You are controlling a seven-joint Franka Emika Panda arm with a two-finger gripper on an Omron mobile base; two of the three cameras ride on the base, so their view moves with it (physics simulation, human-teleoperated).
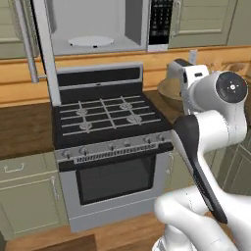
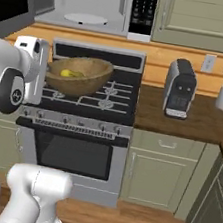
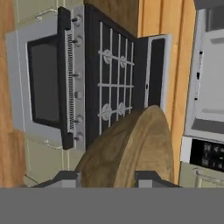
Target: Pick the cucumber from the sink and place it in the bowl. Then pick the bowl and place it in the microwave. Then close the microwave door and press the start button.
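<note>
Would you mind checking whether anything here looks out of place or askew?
Only mildly: the bowl, with the cucumber inside, hangs in the claw above the stove rather than resting on anything. The microwave door stands wide open. Nothing looks spilled or damaged.

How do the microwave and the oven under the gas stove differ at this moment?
The microwave is mounted high, above the stove; the oven sits low, beneath the burners. The microwave door is swung open, showing a pale inside with a white turntable; the oven door is shut, with a dark window. The microwave has a black keypad; the oven has a row of knobs. Both are silver-grey.
</note>
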